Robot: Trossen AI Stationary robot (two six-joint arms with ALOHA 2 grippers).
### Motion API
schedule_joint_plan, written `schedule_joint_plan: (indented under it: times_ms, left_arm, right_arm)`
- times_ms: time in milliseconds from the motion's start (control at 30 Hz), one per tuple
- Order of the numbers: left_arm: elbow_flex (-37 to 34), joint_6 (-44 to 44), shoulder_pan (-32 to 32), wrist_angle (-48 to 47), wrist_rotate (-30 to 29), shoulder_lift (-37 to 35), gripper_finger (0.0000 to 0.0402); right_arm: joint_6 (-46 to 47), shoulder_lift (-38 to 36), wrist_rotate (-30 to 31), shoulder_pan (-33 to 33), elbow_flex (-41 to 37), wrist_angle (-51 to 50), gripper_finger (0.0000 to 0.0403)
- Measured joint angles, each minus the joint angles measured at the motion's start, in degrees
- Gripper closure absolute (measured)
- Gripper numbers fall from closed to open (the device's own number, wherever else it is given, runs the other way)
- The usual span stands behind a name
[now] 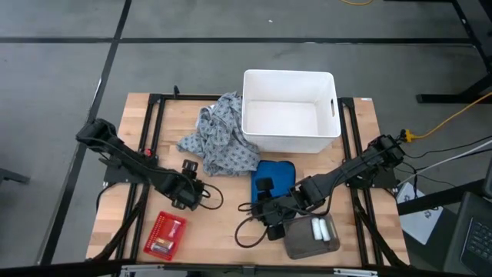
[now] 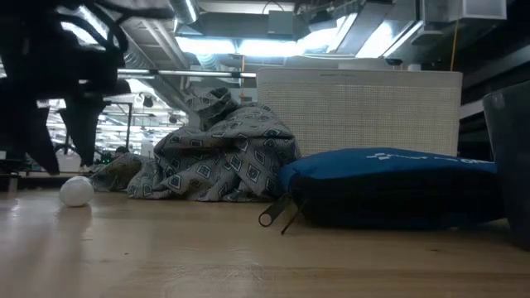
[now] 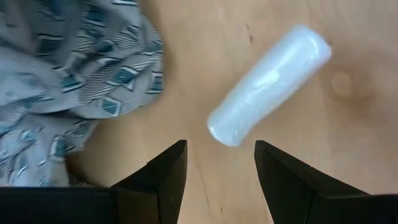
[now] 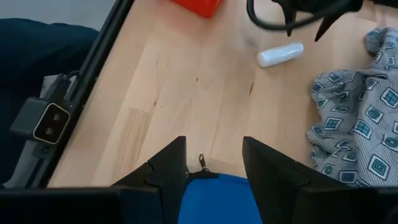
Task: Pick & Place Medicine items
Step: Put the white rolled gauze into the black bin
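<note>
Hovering over the left-middle of the table (image 1: 231,227), the left gripper (image 3: 217,180) is released, jaws parted and empty, with a white roll (image 3: 268,86) lying on bare wood just ahead of the fingertips. Roll rests on its side, aslant to the jaws, near end roughly between them but not yet touched. Grey patterned cloth (image 3: 68,81) sits close beside it; roll and cloth appear apart, only just.

Handling judgement: roll looks light, wrapped in glossy film, so likely slick and free to roll on the wood. Probably somewhat soft under pressure. Best hold would be across the short axis at mid-length, jaws turned square to the roll's flanks; a pinch at the rounded end may squirt it out.

Front-left corner: red tray (image 1: 164,235) with small bits inside, too small to identify.

Centre: cloth heaped against the white bin (image 1: 290,111) at the back. Blue pouch (image 1: 274,178) lies in front of the bin.

Right of centre: right gripper (image 4: 214,165) hangs over the near edge of the blue pouch, jaws parted, nothing between them; a zipper pull shows in the gap. Waiting, by the look of it.

Front-right: grey tray (image 1: 296,245) with two white rolls (image 1: 321,229) already in it, side by side.
</note>
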Motion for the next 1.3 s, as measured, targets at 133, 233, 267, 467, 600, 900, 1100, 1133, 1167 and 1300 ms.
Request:
schedule_joint_plan:
  times_ms: [133, 233, 267, 467, 600, 900, 1100, 1133, 1167, 1300]
  left_arm:
    - [0.00, 3.47, 1.45, 0.65, 3.05, 1.99, 0.0217]
    - [0.00, 5.93, 2.28, 0.97, 3.83, 3.56, 0.0217]
    - [0.00, 6.68, 2.52, 1.43, 3.82, 4.12, 0.0217]
    - [0.02, 11.04, 3.62, 5.51, 3.43, 6.55, 0.0217]
    - [0.13, 12.77, 4.13, 7.40, 4.25, 8.03, 0.0217]
    - [0.24, 11.89, 4.32, 7.37, 5.73, 8.70, 0.0268]
    - [1.46, 6.24, 4.29, 7.43, 2.78, 8.68, 0.0346]
    - [2.00, 4.88, 4.33, 8.15, 0.64, 8.45, 0.0355]
    - [2.40, 3.65, 4.34, 8.51, -1.71, 7.96, 0.0361]
    - [3.73, 1.37, 4.36, 9.18, -9.27, 4.27, 0.0368]
  right_arm:
    - [-0.21, 0.44, -0.04, -0.07, -0.02, 0.11, 0.0242]
    - [-0.54, 0.92, -0.08, -0.15, -0.11, -0.02, 0.0242]
    - [-0.60, 1.16, -0.03, -0.15, -0.07, 0.30, 0.0242]
    - [-1.19, 3.00, -0.08, -0.15, -0.07, -0.18, 0.0242]
    - [-1.28, 3.47, -0.08, -0.15, -0.09, -0.35, 0.0242]
    - [-1.50, 3.41, -0.06, -0.26, -0.09, -0.24, 0.0242]
    - [-2.01, 3.39, 0.14, -0.50, -0.09, 0.13, 0.0242]
    - [-2.28, 3.39, 0.14, -0.52, -0.09, 0.11, 0.0242]
    - [-2.56, 3.39, 0.14, -0.55, -0.09, 0.13, 0.0242]
    - [-3.30, 3.39, 0.12, -0.56, -0.09, 1.60, 0.0242]
